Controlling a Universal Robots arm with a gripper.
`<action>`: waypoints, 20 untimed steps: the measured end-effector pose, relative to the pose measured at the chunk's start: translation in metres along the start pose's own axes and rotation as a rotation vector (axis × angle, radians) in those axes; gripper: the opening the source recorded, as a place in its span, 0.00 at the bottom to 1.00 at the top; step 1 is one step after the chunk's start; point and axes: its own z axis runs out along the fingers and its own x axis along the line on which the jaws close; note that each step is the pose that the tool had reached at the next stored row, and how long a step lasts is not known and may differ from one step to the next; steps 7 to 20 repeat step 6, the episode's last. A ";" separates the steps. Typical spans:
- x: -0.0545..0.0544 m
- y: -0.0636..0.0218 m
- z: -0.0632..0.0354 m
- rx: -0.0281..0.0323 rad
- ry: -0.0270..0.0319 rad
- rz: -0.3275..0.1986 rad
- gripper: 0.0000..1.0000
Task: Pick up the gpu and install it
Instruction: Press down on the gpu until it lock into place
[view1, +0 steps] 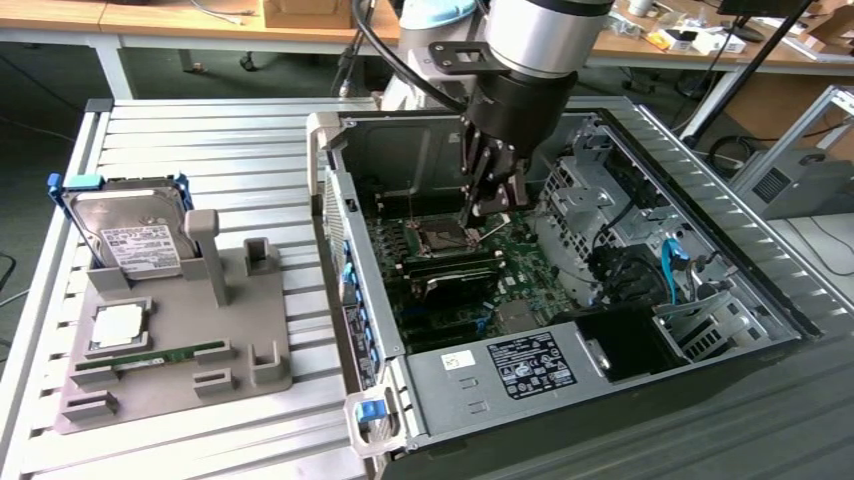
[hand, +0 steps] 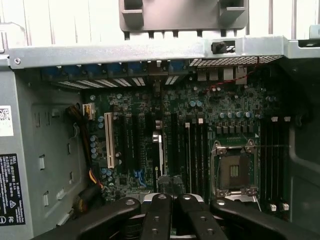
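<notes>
A silver hard drive with a white label (view1: 127, 238) is propped upright at the back of a grey moulded holder tray (view1: 174, 385). A square silver processor chip (view1: 118, 325) and a narrow green memory stick (view1: 150, 359) are laid flat on it.

So the arm (view1: 541, 35) is a fat silver-grey cylinder with a pale blue cap up near the joint, going into a black wrist housing. A black cable runs alongside it. The tool (view1: 483, 195) is all black, with slim linked fingers (hand: 159, 217) held together by round silver pins.
</notes>
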 end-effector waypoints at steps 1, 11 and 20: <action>0.000 0.0000 0.0000 0.0000 -0.0001 0.000 0.11; 0.000 0.0000 0.0000 0.0000 0.0000 0.000 0.11; 0.000 0.0000 0.0000 0.0000 0.0000 0.000 0.11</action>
